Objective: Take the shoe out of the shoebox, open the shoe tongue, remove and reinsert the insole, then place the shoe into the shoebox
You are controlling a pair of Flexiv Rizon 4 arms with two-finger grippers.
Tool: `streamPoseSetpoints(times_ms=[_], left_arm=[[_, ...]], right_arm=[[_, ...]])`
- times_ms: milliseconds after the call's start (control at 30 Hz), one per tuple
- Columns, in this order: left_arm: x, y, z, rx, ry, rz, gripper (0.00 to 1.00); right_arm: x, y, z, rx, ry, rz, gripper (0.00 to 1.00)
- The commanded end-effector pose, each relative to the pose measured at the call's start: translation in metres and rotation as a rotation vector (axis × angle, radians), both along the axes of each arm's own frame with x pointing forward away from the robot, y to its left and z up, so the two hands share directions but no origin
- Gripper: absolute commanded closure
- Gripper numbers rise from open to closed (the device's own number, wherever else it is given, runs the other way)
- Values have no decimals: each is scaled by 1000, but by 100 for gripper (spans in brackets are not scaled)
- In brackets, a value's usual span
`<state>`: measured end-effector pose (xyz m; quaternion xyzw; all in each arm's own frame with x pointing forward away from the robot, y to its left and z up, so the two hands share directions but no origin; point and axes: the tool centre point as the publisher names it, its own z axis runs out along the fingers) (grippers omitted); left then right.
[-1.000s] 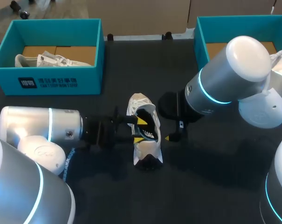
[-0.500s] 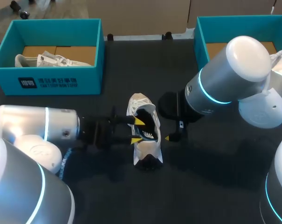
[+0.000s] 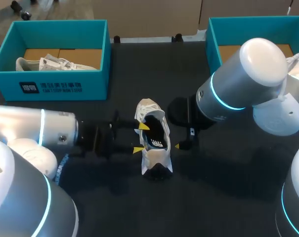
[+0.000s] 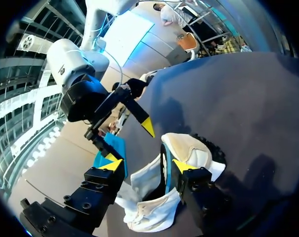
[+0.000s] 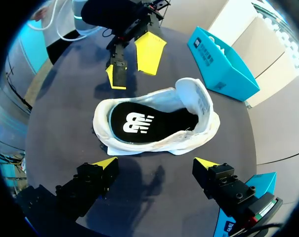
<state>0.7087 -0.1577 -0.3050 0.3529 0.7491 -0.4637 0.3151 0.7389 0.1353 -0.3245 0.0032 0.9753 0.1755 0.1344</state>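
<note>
Dark table [image 3: 119, 207] carries everything, and the white shoe [image 3: 153, 140] in its middle is the reference for all places. My left arm [image 3: 35, 133] comes to the shoe from its left side and my right arm [image 3: 238, 89] from its right side, so the two face each other across it. One teal shoebox [image 3: 55, 84] stands well apart beyond the shoe to the left, with a second shoe [image 3: 50, 63] inside. The other shoebox [image 3: 213, 34] is beyond it to the right, mostly hidden by the right arm. The shoe's long axis runs crosswise to both grippers, the heel toward me and the raised tongue at the far end. The black insole [image 5: 149, 121] lies flat inside. The left gripper [image 3: 140, 138] is spread wide with its tips just beside the shoe's left wall, holding nothing. The right gripper [image 5: 155, 163] is also spread and holds nothing, the shoe lying ahead of it. I judge the left one slightly nearer. From above, only one yellow tip of the right gripper shows, and I cannot tell if the left tips touch the shoe.
</note>
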Motion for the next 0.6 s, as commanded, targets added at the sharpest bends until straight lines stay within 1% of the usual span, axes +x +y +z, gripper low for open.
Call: streamPoseSetpoints(times_ms=[33,67,100,233,333,400,467,500,600], left_arm=[[8,1,9,60,27,-55,29],[8,0,9,74,32,-66,25],[9,0,10,81,33,-79,24],[9,-2,11,130,58,-115,15],[10,-1,11,153,58,-133,16],[12,-1,11,168,56,-147,15],[15,0,12,209,59,-177,14],[17,0,14,225,63,-190,11],[21,-2,22,266,69,-238,8]], right_arm=[[-1,0,0,-2,-3,-2,0],[-1,0,0,-2,-3,-2,0],[-1,0,0,-2,-3,-2,0],[-1,0,0,-2,-3,-2,0],[-1,0,0,-2,-3,-2,0],[-1,0,0,-2,-3,-2,0],[-1,0,0,-2,-3,-2,0],[-1,0,0,-2,-3,-2,0],[-1,0,0,-2,-3,-2,0]])
